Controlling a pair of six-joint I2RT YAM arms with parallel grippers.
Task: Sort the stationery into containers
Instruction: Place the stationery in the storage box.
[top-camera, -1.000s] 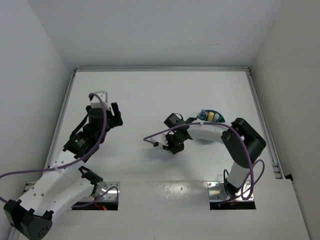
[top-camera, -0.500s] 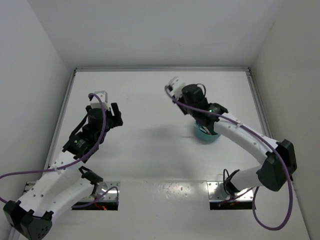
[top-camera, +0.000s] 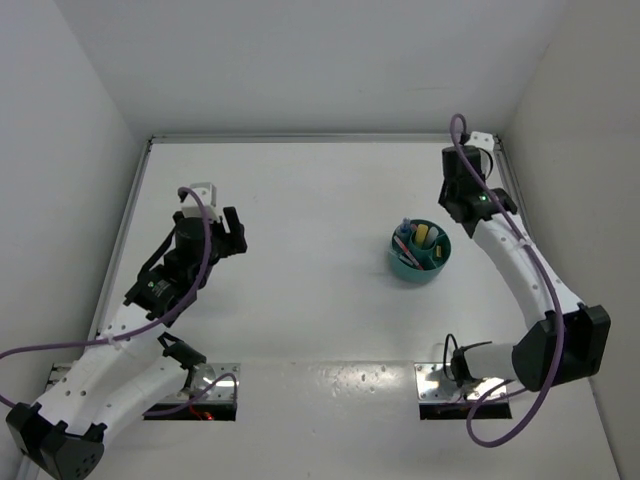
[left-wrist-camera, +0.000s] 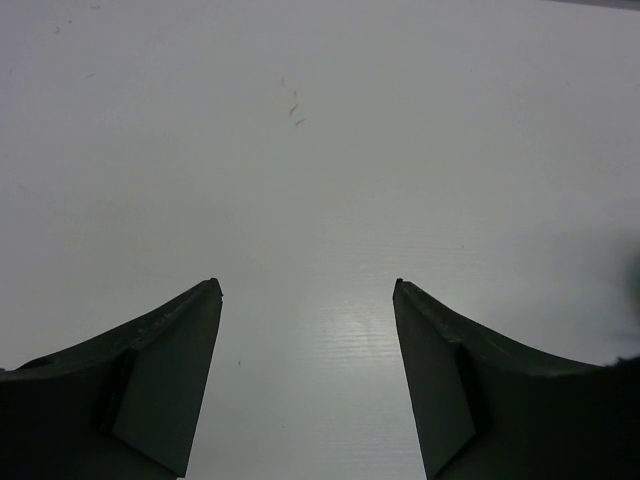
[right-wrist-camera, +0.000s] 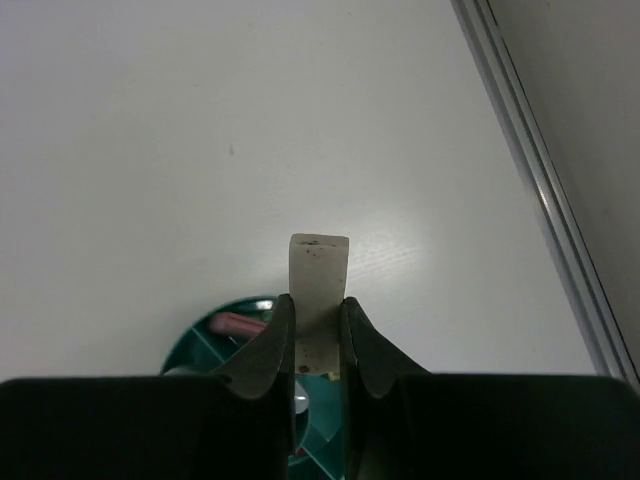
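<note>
White table (top-camera: 300, 190) bears teal cup (top-camera: 413, 276); nearby right tool (right-wrist-camera: 318, 302) pinches pale block (right-wrist-camera: 320, 260).

We see the right gripper (right-wrist-camera: 318, 310) carry a pale block (right-wrist-camera: 319, 268) from mid-bench, over the teal cup (top-camera: 420, 268), to the far right corner.

White arms (top-camera: 110, 390), purple cables (top-camera: 205, 250), dark left pincer (left-wrist-camera: 306, 287), dark right pincer (right-wrist-camera: 318, 300)

Top external: high at near edge, looking down over whole table (top-camera: 300, 190). Left wrist: well above table surface, left side. Right wrist: far right, higher, looking down; shares teal cup (top-camera: 405, 270) with top.
</note>
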